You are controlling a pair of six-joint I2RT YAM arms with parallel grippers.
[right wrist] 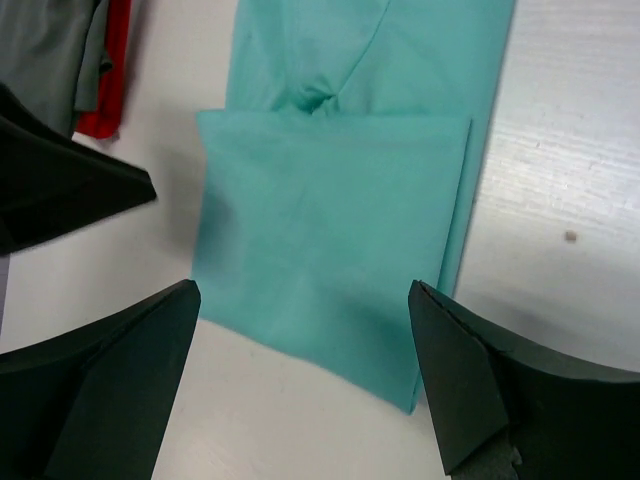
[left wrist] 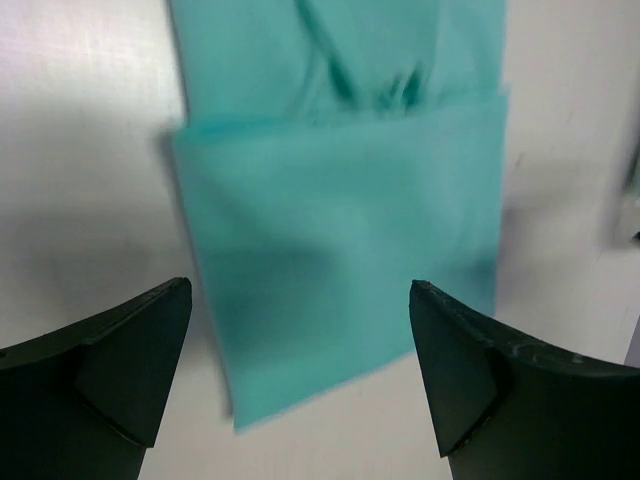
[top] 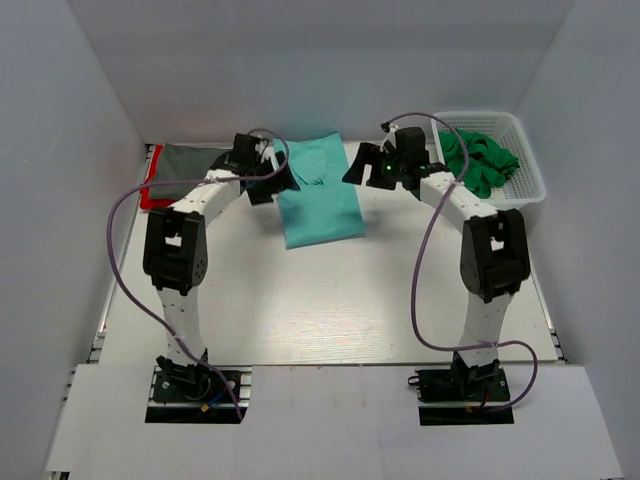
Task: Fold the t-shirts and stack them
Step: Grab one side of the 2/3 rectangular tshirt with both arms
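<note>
Left tool (left wrist: 300,290), right tool (right wrist: 305,288) spread, folded teal t-shirt (top: 320,205) lengthwise near-to-far

We find the folded t-shirt (top: 318,205) lying on the table (top: 330,310), toward the back and near the middle. To its left, in the far left corner, the pile of t-shirts (top: 182,168) lies one on another. In the far right corner stands the basket (top: 532,188), with the bundled t-shirt (top: 480,160) in it. The left gripper (top: 276,180) and the right gripper (top: 358,170) flank the folded t-shirt.
</note>
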